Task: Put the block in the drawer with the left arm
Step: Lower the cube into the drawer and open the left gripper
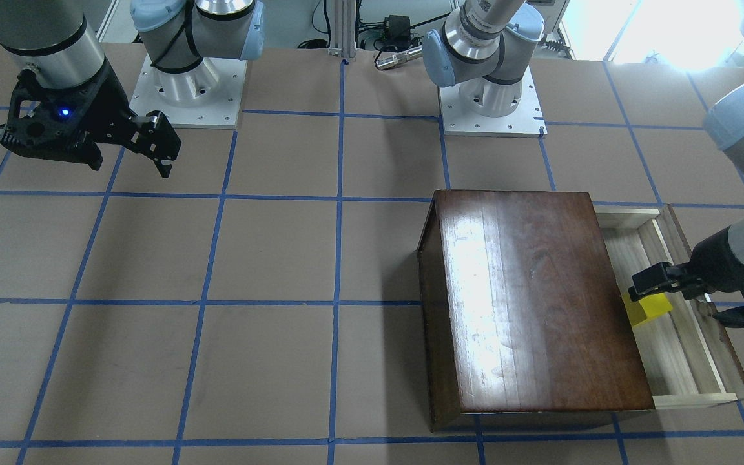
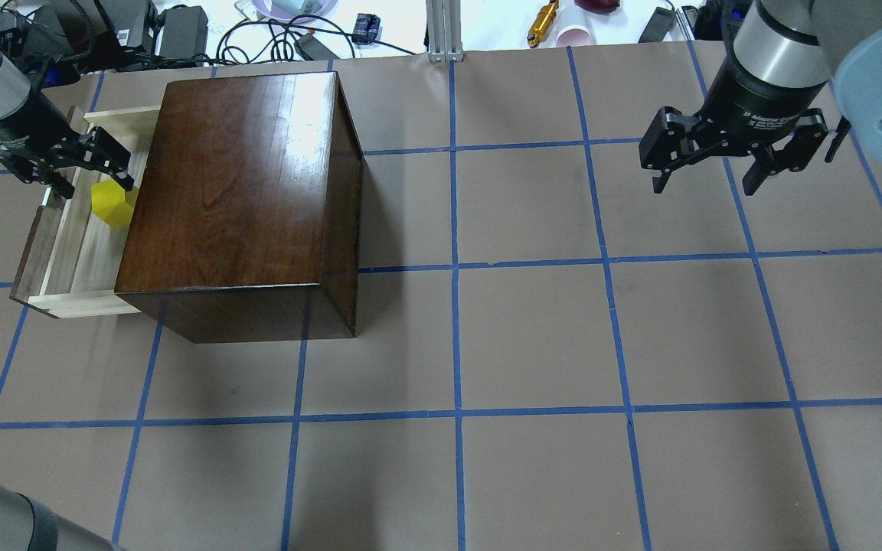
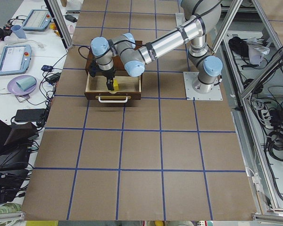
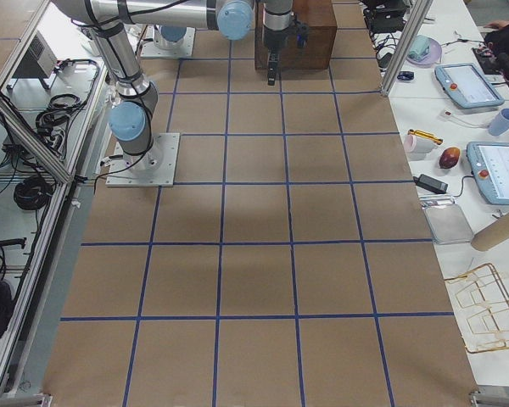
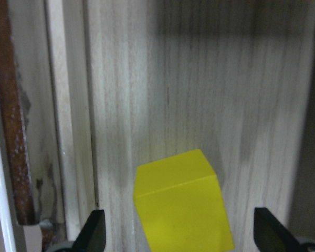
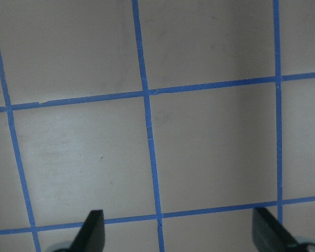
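Our left hand point(image 2: 95, 182) stands wide open over the drawer point(image 2: 73, 252), its fingers point(image 5: 92, 233) on either side of the yellow block point(image 2: 112, 203) without gripping it. The block sits inside the drawer, close to the box point(image 2: 242, 191). It seems to rest on the pale floor, though we cannot be certain from these angles. The left arm point(image 2: 4, 99) reaches in from the far left, its hand tilted down into the drawer, which is pulled out on the box's left. Our right hand point(image 2: 707, 180) hangs open, holding nothing, fingers pointing down above the tabletop point(image 2: 533, 337). Its collar lettering looks like "2F Adaptive Gripper".
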You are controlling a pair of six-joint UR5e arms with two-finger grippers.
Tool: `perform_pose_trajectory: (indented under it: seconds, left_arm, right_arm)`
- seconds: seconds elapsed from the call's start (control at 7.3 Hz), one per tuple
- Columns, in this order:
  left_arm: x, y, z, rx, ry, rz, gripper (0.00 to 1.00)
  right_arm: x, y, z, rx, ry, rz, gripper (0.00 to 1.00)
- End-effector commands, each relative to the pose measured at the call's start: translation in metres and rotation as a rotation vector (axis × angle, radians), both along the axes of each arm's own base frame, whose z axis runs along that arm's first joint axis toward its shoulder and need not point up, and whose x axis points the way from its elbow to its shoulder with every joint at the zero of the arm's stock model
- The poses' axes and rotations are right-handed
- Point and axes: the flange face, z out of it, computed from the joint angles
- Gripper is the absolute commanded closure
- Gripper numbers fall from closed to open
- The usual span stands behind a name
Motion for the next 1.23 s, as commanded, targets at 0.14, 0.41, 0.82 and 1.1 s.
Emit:
perform_pose_trajectory:
  seconds: [0.14,0.41,0.82,1.1]
  left_arm:
    - [-0.022,0.024,0.068,0.009,0.007,-0.007,0.00]
    - [-0.035,0.051,0.116,-0.035,-0.009,-0.003,0.00]
    - [-0.098,0.081,0.160,-0.064,-0.033,0.032,0.00]
    - [-0.155,0.088,0.167,-0.073,-0.037,0.068,0.00]
  right_arm:
    - [0.000,0.000,0.000,0.000,0.000,0.000,0.00]
    - [0.000,0.000,0.000,0.000,0.000,0.000,0.00]
    - [0.000,0.000,0.000,0.000,0.000,0.000,0.00]
    - [0.000,0.000,0.000,0.000,0.000,0.000,0.00]
